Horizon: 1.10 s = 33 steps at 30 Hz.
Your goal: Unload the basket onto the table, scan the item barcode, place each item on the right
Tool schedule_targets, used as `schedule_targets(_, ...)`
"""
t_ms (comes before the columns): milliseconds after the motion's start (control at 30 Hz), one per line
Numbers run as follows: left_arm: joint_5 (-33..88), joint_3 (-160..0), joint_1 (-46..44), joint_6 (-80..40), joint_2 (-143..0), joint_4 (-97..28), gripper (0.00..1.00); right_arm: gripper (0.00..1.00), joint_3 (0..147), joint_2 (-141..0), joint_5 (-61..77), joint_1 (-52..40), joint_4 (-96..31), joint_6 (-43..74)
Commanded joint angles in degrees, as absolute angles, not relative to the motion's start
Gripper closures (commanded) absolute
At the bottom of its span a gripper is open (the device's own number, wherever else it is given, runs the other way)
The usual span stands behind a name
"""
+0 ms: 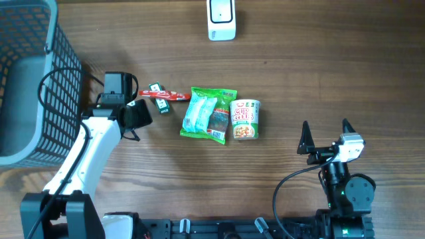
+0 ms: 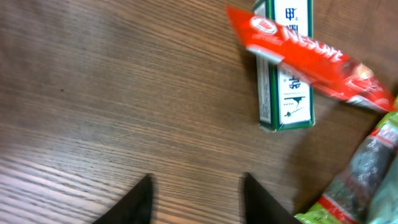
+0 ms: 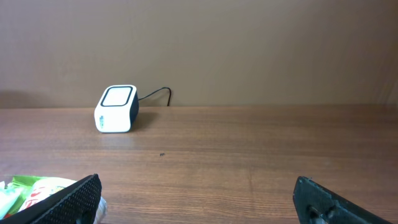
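Reaching in from the 7 o'clock corner of the surface [image 1: 299, 66], the left arm angles toward 1 o'clock, and the left gripper [image 1: 141, 113] [image 2: 196, 200] hangs low with its fingers [image 2: 134, 202] moderately apart, only bare wood between them. Just beyond it at 3 o'clock lies a red sachet [image 1: 163, 95] [image 2: 311, 62], resting across a green-and-white box [image 1: 161, 105] [image 2: 286, 93]. A green snack bag [image 1: 209, 114] [image 2: 360, 180] and a noodle cup [image 1: 244, 119] lie side by side, touching, further toward 3 o'clock. The right arm stands at 5 o'clock; the right gripper [image 1: 325, 136] [image 3: 199, 205] is spread wide and empty. The scanner [image 1: 221, 20] [image 3: 116, 109] sits at 12 o'clock, well apart from the goods. A mesh basket [image 1: 63, 60] fills the 10 o'clock corner.
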<state>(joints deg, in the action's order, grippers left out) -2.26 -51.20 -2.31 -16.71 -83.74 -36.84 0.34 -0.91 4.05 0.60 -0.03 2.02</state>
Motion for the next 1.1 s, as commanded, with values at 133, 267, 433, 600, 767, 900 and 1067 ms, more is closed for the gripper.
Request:
schedule_targets(133, -6.4, -61.8, -2.3, -16.8, -79.9, -43.8, 0.13, 0.00, 0.3, -0.5, 4.0, 0.8, 0.1, 1.5)
schedule_targets(267, -10.9, -64.9, -2.3, -16.8, -78.2, -48.6, 0.25, 0.00, 0.3, -0.5, 4.0, 0.8, 0.1, 1.5)
schedule_targets(433, -22.9, -65.0, -1.3, -19.8, -75.6, -54.4, 0.96, 0.00, 0.3, -0.5, 4.0, 0.8, 0.1, 1.5)
schedule_targets(600, -28.8, -64.9, 3.7, -24.7, -74.0, -54.6, 0.96, 0.00, 0.3, -0.5, 4.0, 0.8, 0.1, 1.5)
schedule_targets(767, -28.1, -64.9, 10.5, -26.2, -74.0, -52.7, 0.96, 0.00, 0.3, -0.5, 4.0, 0.8, 0.1, 1.5)
schedule_targets(900, -24.1, -64.9, 15.8, -26.2, -74.0, -51.4, 0.87, 0.00, 0.3, -0.5, 4.0, 0.8, 0.1, 1.5)
schedule_targets(1067, -9.8, -64.9, 18.2, -23.3, -73.9, -51.2, 0.75, 0.00, 0.3, -0.5, 4.0, 0.8, 0.1, 1.5)
